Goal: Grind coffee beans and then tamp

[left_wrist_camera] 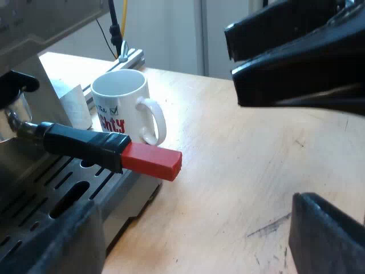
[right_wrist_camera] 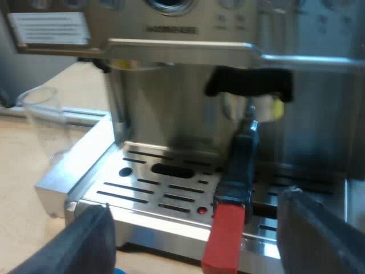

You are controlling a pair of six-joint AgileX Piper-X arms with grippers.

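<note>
The metal holder sits in the espresso machine's [right_wrist_camera: 171, 23] front under a black cradle. Its dark handle [right_wrist_camera: 240, 162] sticks out over the drip tray [right_wrist_camera: 159, 191] and ends in red [right_wrist_camera: 224, 242]. My right gripper [right_wrist_camera: 197, 205] faces the machine, open, with the red end showing between its fingers [right_wrist_camera: 85, 240] and touching neither. My left gripper [left_wrist_camera: 194, 202] is open over the bare wooden table beside the tray [left_wrist_camera: 51, 197], with nothing between its fingers [left_wrist_camera: 325, 237]. The handle [left_wrist_camera: 85, 145] and its red end [left_wrist_camera: 153, 161] lie just ahead of it.
A white mug [left_wrist_camera: 122, 105] with red lettering stands on the table by the machine, just behind the handle. A clear measuring glass [right_wrist_camera: 45, 123] stands beside the machine's base. A black part of the other arm [left_wrist_camera: 291, 63] hangs over the table [left_wrist_camera: 239, 171].
</note>
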